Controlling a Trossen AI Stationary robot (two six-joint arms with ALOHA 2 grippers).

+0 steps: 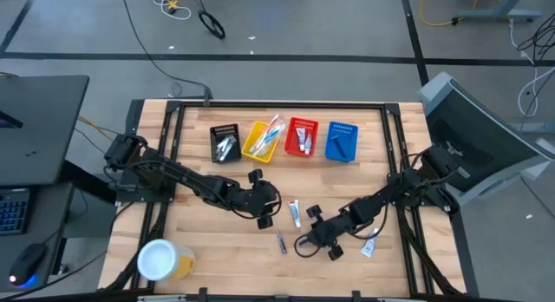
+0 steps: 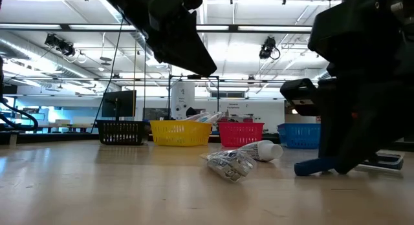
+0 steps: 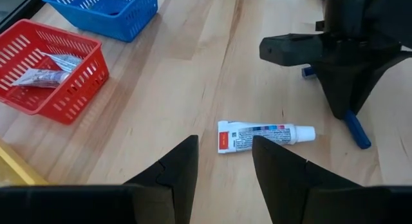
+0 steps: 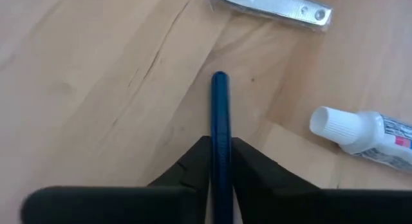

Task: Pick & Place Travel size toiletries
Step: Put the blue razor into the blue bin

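Blue-handled razor (image 4: 220,127) pinched between dark jaws, white tube (image 4: 362,131) lying nearby

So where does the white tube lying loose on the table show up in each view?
High view: white tube at table centre, between both arms.
Low view: centre, behind a silvery packet.
Left wrist view: just beyond the left tool's fingers.
Right wrist view: its cap end, at the edge.
Shared landmark: blue-handled razor.

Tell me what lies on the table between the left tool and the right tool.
A white tube lies there on bare wood, ahead of the left tool and short of the right tool on its blue razor; left wrist view.
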